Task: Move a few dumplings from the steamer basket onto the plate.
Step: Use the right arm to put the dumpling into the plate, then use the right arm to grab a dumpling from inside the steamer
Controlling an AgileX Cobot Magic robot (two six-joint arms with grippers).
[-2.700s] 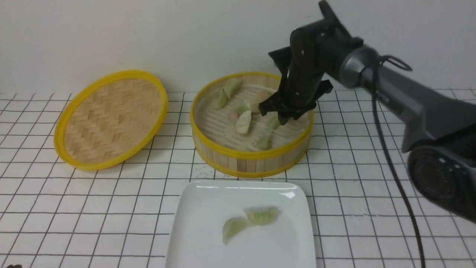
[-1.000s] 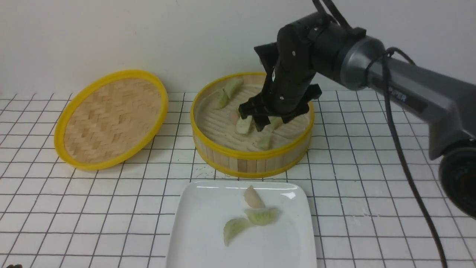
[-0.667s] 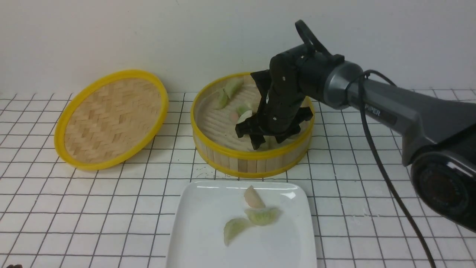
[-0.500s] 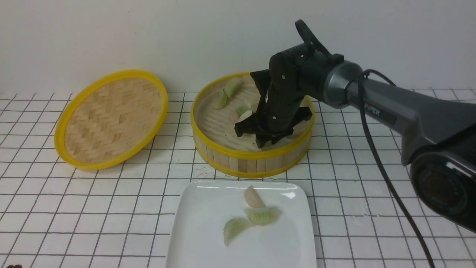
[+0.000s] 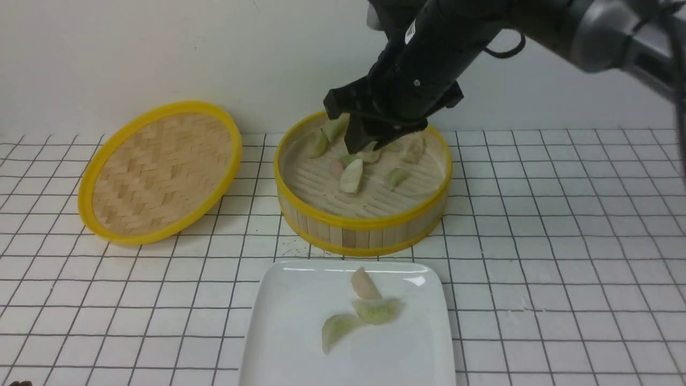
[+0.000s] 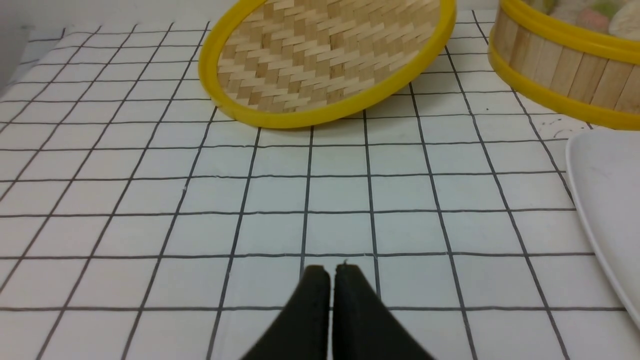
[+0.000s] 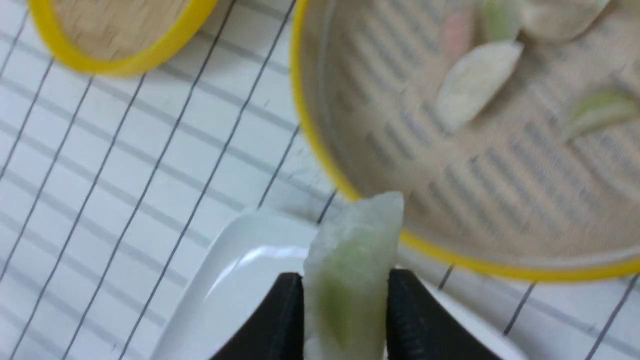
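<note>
The steamer basket (image 5: 364, 222) stands at the back centre with several dumplings (image 5: 351, 176) on its slat floor. In front of it the white plate (image 5: 289, 332) carries three dumplings (image 5: 378, 311). My right gripper (image 5: 367, 143) hangs above the basket's front rim. In the right wrist view it (image 7: 345, 280) is shut on a pale green dumpling (image 7: 350, 260), held upright between the fingers, with the basket rim (image 7: 450, 260) and a plate corner (image 7: 235, 280) below. My left gripper (image 6: 331, 272) is shut and empty, low over the tiles left of the plate (image 6: 610, 200).
The flat woven lid (image 5: 161, 169) with its yellow rim leans tilted at the back left, next to the basket. A white wall runs close behind both. The table is white tile with a dark grid.
My right gripper went down into the front of the basket, shut on a pale green dumpling and rose with it. The plate gained a third dumpling after the oldest frame.
</note>
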